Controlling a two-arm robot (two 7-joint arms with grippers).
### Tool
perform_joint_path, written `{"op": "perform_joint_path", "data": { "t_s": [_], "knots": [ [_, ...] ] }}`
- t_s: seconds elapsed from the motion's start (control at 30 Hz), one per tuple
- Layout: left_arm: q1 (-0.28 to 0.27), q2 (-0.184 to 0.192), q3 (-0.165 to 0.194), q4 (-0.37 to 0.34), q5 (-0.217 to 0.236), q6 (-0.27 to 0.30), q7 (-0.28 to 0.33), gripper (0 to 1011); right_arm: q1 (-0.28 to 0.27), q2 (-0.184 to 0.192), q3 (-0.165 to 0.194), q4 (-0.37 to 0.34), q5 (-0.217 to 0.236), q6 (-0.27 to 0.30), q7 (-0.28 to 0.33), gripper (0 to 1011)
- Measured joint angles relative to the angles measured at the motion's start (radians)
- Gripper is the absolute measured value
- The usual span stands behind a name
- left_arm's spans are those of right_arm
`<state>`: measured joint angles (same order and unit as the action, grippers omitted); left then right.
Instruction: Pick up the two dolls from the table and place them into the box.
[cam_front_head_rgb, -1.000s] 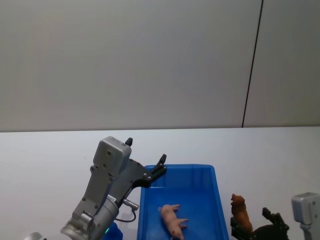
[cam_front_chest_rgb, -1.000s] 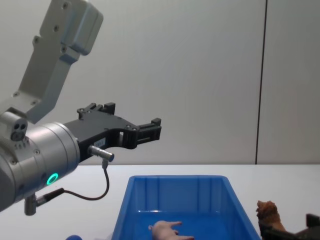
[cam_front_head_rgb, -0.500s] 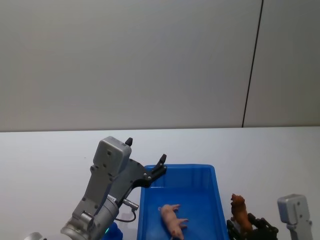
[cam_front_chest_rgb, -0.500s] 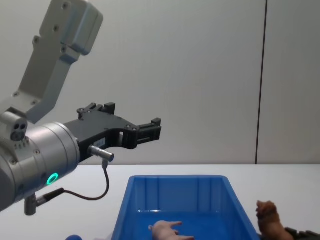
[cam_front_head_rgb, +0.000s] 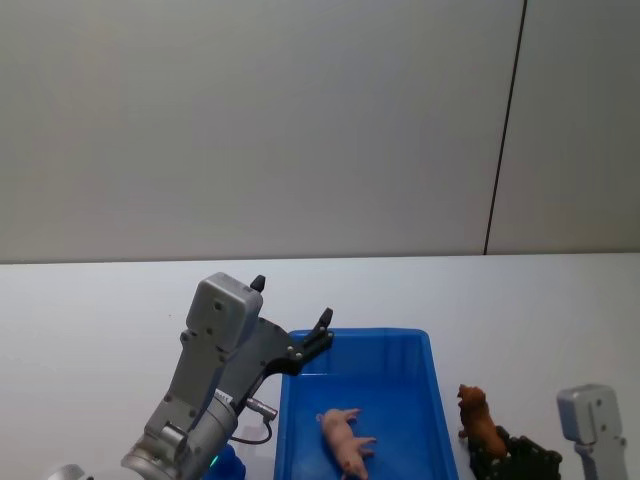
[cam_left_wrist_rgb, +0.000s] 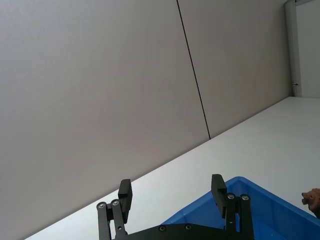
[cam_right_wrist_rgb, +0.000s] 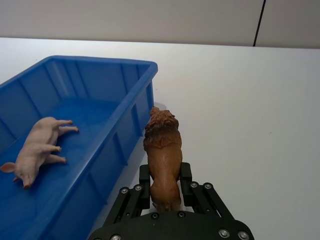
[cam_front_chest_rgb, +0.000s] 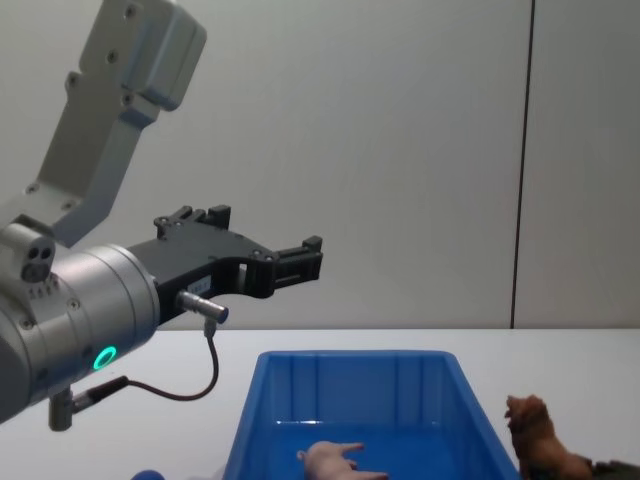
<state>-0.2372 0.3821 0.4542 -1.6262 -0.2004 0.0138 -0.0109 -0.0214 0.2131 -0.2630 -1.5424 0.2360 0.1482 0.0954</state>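
Note:
The reddish-brown maned doll (cam_front_head_rgb: 478, 420) (cam_right_wrist_rgb: 162, 147) (cam_front_chest_rgb: 530, 438) stands upright just right of the blue box (cam_front_head_rgb: 380, 334) (cam_right_wrist_rgb: 100, 61) (cam_front_chest_rgb: 350, 356), with my right gripper (cam_front_head_rgb: 492, 452) (cam_right_wrist_rgb: 165, 176) shut on its hindquarters. The pale pink doll (cam_front_head_rgb: 345, 441) (cam_right_wrist_rgb: 37, 148) (cam_front_chest_rgb: 335, 460) lies on its side on the box's floor. My left gripper (cam_front_head_rgb: 292, 304) (cam_left_wrist_rgb: 171, 184) (cam_front_chest_rgb: 265, 232) hangs open and empty in the air over the box's far left corner.
The white table (cam_front_head_rgb: 100, 320) (cam_right_wrist_rgb: 250, 100) stretches bare to the left, right and behind the box. A grey wall with a dark vertical seam (cam_front_head_rgb: 503, 130) stands behind. A small blue thing (cam_front_head_rgb: 226, 466) shows under my left arm.
My right gripper's fingers closed in on the brown doll, which has shifted slightly up and left toward the box. The left arm and the pink doll have not moved.

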Motion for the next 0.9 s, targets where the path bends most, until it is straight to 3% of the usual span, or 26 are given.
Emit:
{"op": "perform_joint_path", "data": {
  "t_s": [0.4,0.63,0.9],
  "knots": [
    [0.000,0.000,0.000,0.000,0.000,0.000,0.000,1001,-0.005,0.006,0.008,-0.070,-0.004,-0.021,-0.012,335],
    [0.000,0.000,0.000,0.000,0.000,0.000,0.000,1001,0.021,0.001,0.009,-0.107,-0.010,-0.047,0.042,335],
    [0.000,0.000,0.000,0.000,0.000,0.000,0.000,1001,0.075,-0.023,0.001,-0.100,-0.018,-0.060,0.118,335]
  ]
}}
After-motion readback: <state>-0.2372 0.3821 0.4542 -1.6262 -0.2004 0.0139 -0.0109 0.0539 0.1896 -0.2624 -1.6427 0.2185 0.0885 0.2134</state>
